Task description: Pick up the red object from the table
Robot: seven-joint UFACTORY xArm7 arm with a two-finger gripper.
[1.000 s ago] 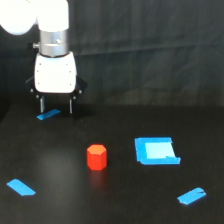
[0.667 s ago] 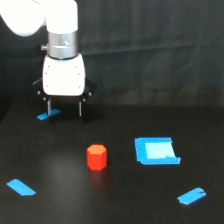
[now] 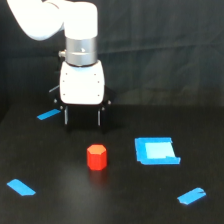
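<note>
Black matte desk (image 3: 125, 200) spread wide; white hand (image 3: 82, 119) hanging above, fingers parted and holding nothing; blue square patch (image 3: 156, 150) toward the exterior view's right; small red object (image 3: 96, 157), matte hexagonal block, upright on desk below the hand, untouched.
</note>
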